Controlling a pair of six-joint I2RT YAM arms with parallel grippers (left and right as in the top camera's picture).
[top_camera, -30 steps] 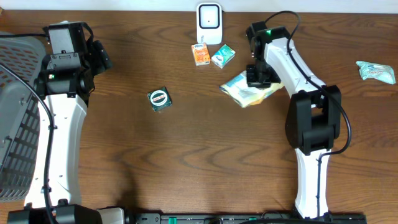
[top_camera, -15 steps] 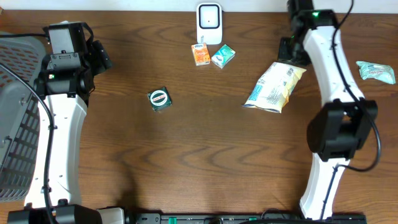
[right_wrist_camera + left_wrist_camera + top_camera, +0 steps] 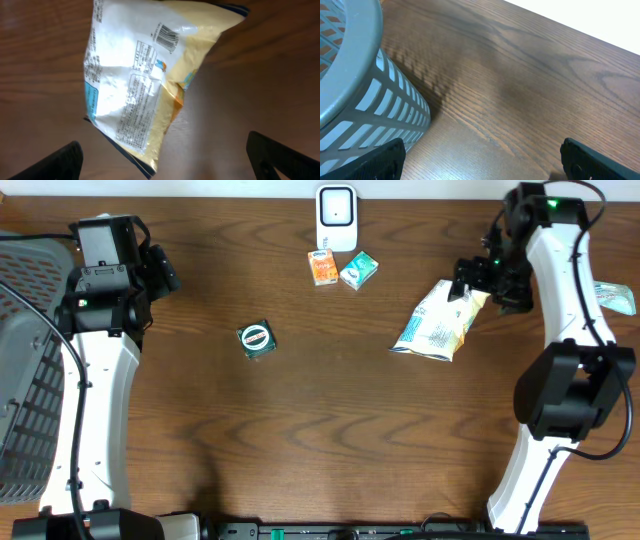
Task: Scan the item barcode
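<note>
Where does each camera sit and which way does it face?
Overhead: above the table, facing straight down; left gripper, right gripper, scanner, snack bag, basket show.
Left wrist: high beside the basket, facing across the table; open fingertips show.
Right wrist: above the snack bag, facing down at its barcode; open fingertips show.
Shared: the bag, overhead and right wrist.

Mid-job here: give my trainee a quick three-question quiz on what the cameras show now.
1. True or false: the right gripper is shut on the snack bag.
2. What on the bag faces the right wrist camera? A barcode; B torn hole; C price sticker.
3. How many small packs lie just in front of the scanner?
Key: 1 false, it is open; 2 A; 3 two, orange box and green packet.
</note>
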